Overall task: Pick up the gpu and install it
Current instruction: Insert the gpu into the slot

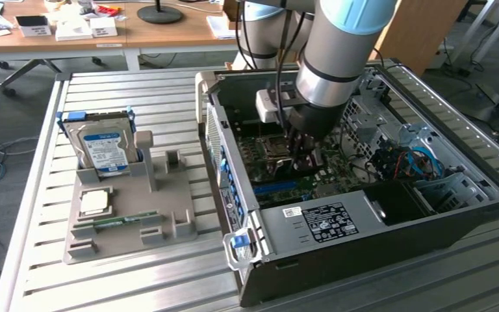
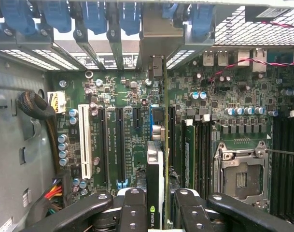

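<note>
in the exterior view the open computer case [image 1: 457, 214] lies on the table [image 1: 145, 286], with the parts holder [image 1: 128, 247] just beside it at nine o'clock. a hard drive [image 1: 104, 148] stands upright at the holder's twelve o'clock end. inside the case, the gripper [image 2: 159, 198] holds the gpu [image 2: 155, 169] on edge over the motherboard [image 2: 122, 96], near the processor socket [image 2: 241, 176].

The grey tubular arm [image 1: 340, 52], capped in pale blue at its joint, reaches steeply down. Its black two-finger gripper [image 1: 306, 159] points downward (fingers [image 2: 134, 210] parallel), clamped on either side of the gpu [image 2: 155, 169], a thin dark card held edge-on.
</note>
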Motion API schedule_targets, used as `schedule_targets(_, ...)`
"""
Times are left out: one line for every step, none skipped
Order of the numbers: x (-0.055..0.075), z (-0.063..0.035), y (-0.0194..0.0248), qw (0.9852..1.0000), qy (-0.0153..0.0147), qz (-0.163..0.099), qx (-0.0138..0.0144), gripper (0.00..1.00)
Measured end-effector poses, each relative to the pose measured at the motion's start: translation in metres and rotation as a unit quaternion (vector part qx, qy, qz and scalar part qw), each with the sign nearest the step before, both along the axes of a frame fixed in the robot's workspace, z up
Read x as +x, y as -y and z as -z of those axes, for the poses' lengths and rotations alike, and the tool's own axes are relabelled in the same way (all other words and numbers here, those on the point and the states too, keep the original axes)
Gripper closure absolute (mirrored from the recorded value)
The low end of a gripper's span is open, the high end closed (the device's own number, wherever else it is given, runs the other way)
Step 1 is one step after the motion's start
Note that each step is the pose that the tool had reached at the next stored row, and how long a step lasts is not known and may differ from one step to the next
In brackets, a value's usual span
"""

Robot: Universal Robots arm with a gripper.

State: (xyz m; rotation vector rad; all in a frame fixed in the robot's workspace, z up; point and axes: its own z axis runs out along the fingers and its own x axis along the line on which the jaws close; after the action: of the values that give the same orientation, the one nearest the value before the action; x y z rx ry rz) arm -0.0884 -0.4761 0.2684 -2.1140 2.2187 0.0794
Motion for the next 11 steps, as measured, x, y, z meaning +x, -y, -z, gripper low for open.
schedule_targets(-0.0005, 0.0000, 0.0000, 1.0000, 0.0000, 0.000, 0.0000, 0.73)
schedule_targets(-0.0009, 0.0000, 0.0000, 1.0000, 0.0000, 0.000, 0.0000, 0.73)
schedule_targets(-0.0013, 0.0000, 0.0000, 1.0000, 0.0000, 0.000, 0.0000, 0.73)
schedule_targets(-0.0013, 0.0000, 0.0000, 1.0000, 0.0000, 0.000, 0.0000, 0.73)
schedule_targets(-0.0013, 0.0000, 0.0000, 1.0000, 0.0000, 0.000, 0.0000, 0.73)
schedule_targets(-0.0014, 0.0000, 0.0000, 1.0000, 0.0000, 0.000, 0.0000, 0.73)
schedule_targets(-0.0014, 0.0000, 0.0000, 1.0000, 0.0000, 0.000, 0.0000, 0.73)
schedule_targets(-0.0014, 0.0000, 0.0000, 1.0000, -0.0001, 0.000, -0.0002, 0.73)
schedule_targets(-0.0015, 0.0000, 0.0001, 1.0000, -0.0003, 0.000, -0.0005, 0.73)
schedule_targets(-0.0015, 0.0000, 0.0000, 1.0000, -0.0008, 0.000, -0.0005, 0.73)
schedule_targets(-0.0015, 0.0000, 0.0000, 1.0000, -0.0017, 0.000, -0.0005, 0.73)
